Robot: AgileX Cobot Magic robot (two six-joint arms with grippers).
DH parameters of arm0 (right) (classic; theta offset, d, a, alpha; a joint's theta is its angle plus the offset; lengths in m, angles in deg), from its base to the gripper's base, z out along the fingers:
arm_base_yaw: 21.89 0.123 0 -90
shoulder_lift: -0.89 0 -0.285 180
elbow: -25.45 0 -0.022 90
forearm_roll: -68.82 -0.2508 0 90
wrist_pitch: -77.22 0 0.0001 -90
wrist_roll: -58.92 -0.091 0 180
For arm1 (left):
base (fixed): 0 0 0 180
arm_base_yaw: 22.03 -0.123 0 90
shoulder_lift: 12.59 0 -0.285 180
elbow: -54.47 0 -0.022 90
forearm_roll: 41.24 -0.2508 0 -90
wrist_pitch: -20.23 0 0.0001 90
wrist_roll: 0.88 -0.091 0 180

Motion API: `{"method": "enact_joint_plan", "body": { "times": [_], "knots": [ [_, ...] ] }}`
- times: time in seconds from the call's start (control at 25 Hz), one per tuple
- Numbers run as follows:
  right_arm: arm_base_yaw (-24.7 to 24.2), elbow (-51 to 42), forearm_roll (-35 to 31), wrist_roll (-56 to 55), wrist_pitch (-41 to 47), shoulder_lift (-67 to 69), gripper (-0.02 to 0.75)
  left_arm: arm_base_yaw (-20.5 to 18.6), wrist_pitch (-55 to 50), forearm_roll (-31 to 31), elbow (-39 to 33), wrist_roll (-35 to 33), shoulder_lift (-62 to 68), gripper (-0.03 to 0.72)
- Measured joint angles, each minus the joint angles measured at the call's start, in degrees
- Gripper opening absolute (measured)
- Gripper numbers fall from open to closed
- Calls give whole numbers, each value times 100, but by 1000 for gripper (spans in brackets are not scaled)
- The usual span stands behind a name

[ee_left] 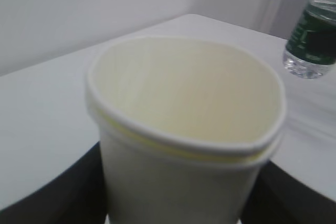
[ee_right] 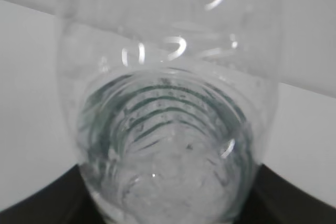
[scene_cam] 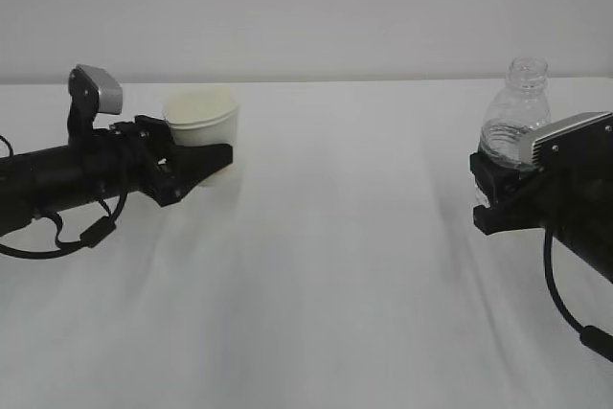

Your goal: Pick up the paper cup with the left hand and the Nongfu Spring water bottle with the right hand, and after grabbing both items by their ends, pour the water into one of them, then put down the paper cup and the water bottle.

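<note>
— Progress first, please: where do you stand?

— Both grasps look done to me. Your left hand (scene_cam: 196, 168) pinches the paper cup (scene_cam: 203, 122) at its lower part, on the left side of the white table (scene_cam: 326, 265). Your right hand (scene_cam: 498, 193) pinches the water bottle (scene_cam: 515, 122) low on its body, far to the right. The bottle is lifted; I cannot tell if the cup is. Pouring and putting down remain.

— And the materials?

— You hold a cream cup, tapered, with a rolled rim; its mouth looks a little squeezed, so the paper is soft. You also hold clear ribbed plastic, without cap, with water (ee_right: 173, 182) inside.
</note>
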Motion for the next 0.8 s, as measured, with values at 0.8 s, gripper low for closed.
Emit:
{"method": "enact_joint_plan", "body": {
  "times": [0.8],
  "knots": [
    [0, 0, -75, -25, 855, -497, 414, 1779, -575, 84, 504, 216, 0, 475]
  ]
}}
